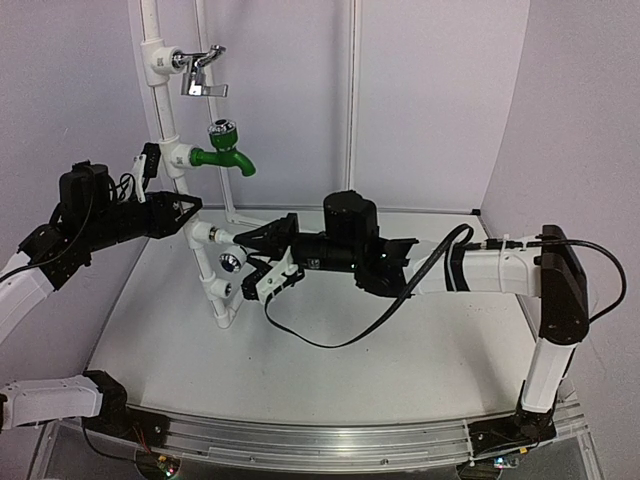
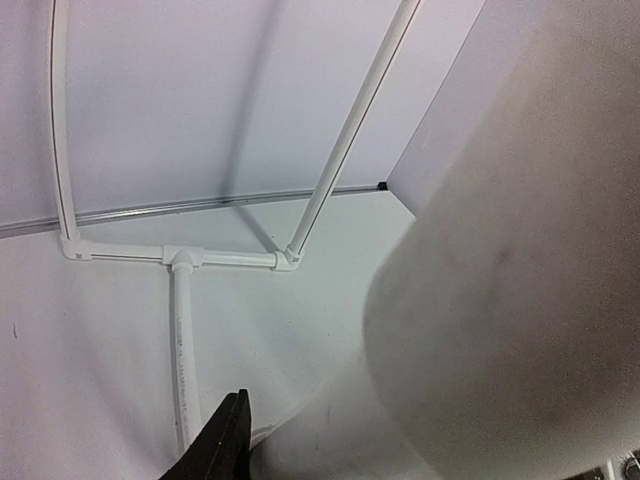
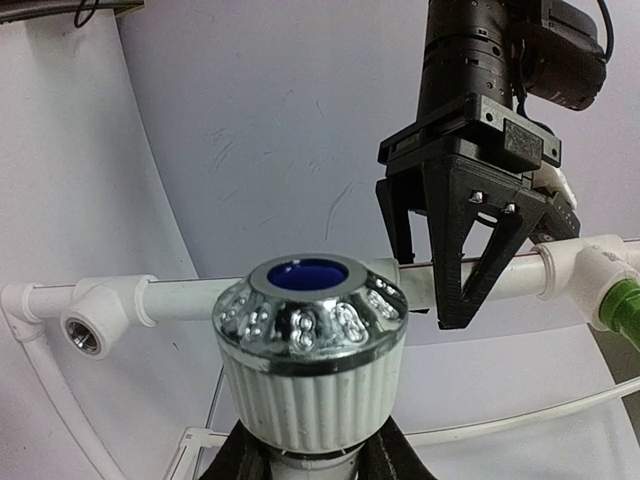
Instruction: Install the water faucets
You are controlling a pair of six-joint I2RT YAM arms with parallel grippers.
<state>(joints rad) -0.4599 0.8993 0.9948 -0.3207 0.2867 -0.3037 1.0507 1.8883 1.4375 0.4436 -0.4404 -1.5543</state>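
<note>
The tall white pipe [image 1: 163, 120] is clamped in the left gripper [image 1: 190, 207], closed round it below the green tap [image 1: 225, 155], while the right gripper [image 1: 240, 238] pinches the faucet [image 3: 310, 340] just beside that pipe.

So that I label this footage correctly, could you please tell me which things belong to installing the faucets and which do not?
Job: white faucet in right gripper; pipe frame held by left gripper; open socket.
Bystanders: green tap; chrome lever tap.
</note>
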